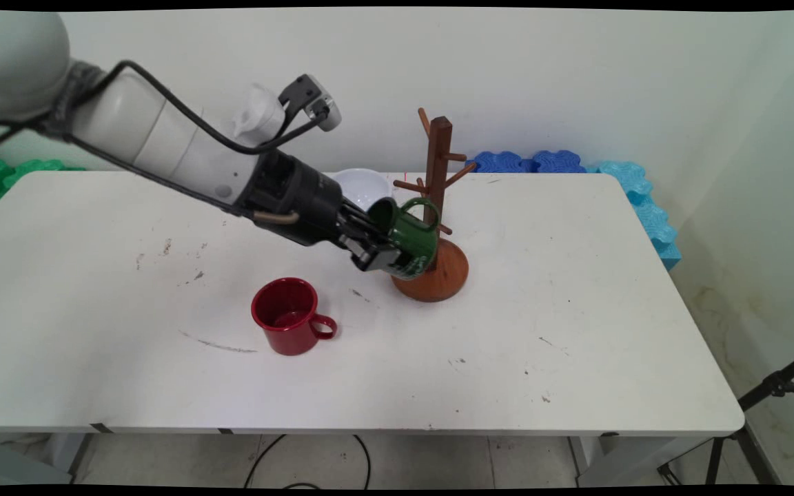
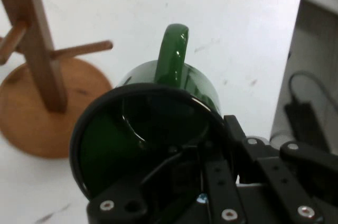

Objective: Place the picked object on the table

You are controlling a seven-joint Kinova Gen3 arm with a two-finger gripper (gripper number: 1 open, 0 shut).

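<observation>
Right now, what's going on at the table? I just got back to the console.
The arm's black two-finger gripper holds a dark green enamel mug by its rim, tilted on its side, handle up, right beside the wooden mug tree with pegs. The mug isn't hung on any peg. A red enamel mug stands upright on the white table, and a white bowl sits behind the arm.

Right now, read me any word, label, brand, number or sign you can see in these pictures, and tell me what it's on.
None can be read.
The green mug held by the gripper has pale lettering near its base, too blurred to read; the red mug, the wooden mug tree, the white bowl and the table show no print in either view.
</observation>
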